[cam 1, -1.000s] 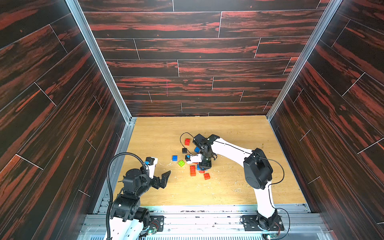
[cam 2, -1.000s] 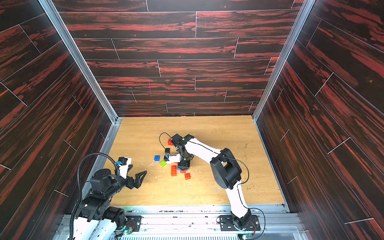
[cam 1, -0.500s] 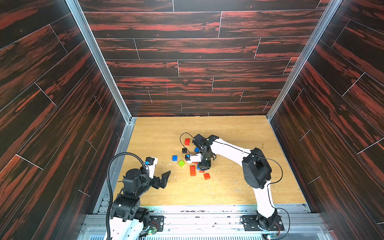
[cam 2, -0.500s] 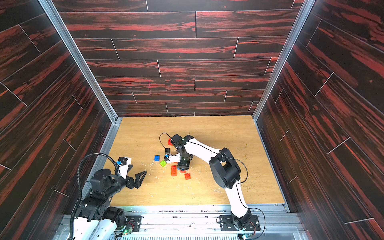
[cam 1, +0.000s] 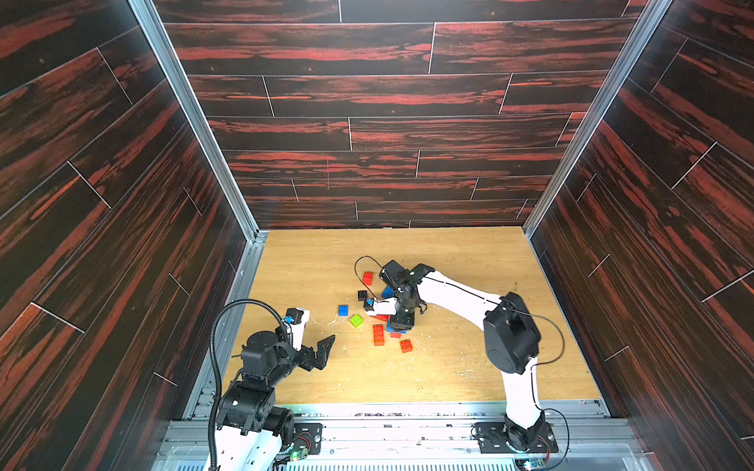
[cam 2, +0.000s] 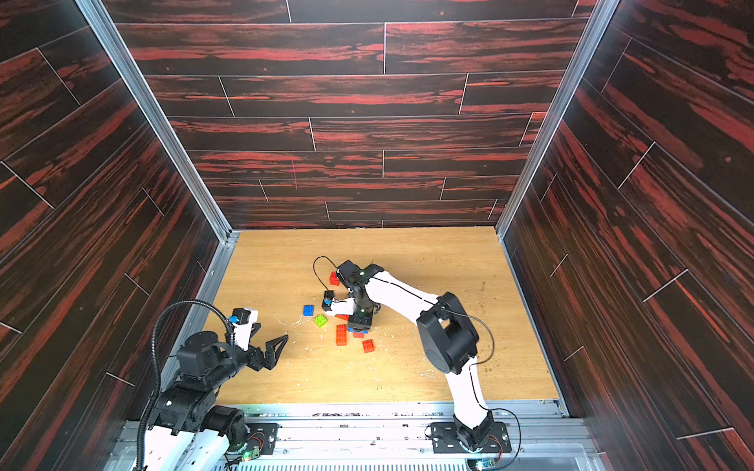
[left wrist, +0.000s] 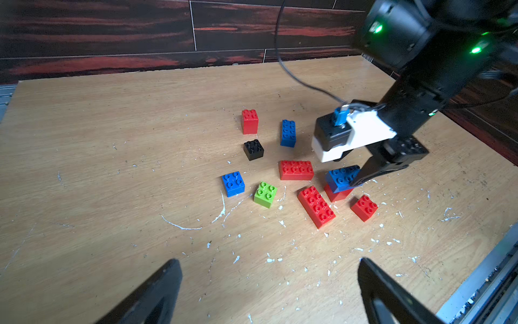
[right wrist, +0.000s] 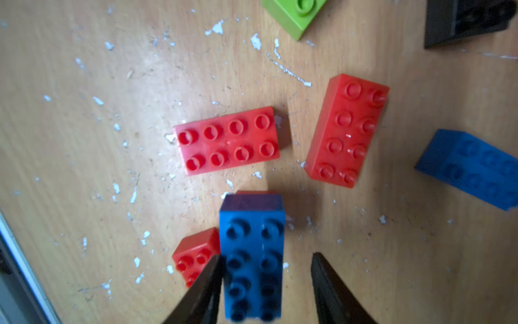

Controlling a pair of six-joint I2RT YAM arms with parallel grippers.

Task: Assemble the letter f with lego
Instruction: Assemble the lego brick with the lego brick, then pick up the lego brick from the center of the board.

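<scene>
My right pincer [right wrist: 266, 255] had just spread and released the glossy blue oblong plastic brick [right wrist: 252, 232], which stood between my jaws atop a small red plastic brick [left wrist: 337, 194] on the scuffed wooden tabletop [right wrist: 84, 126]. I judged that the F's first joint; a smooth red eight-stud brick [right wrist: 228, 140] lay loose just ahead.

This is a robotics lab test cell: a light wooden bench [cam 1: 310, 261] is boxed in on the left, right and far sides by tall walls [cam 1: 383, 98] printed with dark red-black planks, which meet at the far corners in bare aluminium posts [cam 1: 197, 122]. Along the near edge a slotted metal rail [cam 1: 408, 424] carries two cabled robot arms, the left arm [cam 1: 265, 359] and the right arm [cam 1: 457, 295]. The scuffed, white-flecked bench bears scattered lego [cam 1: 378, 335].
</scene>
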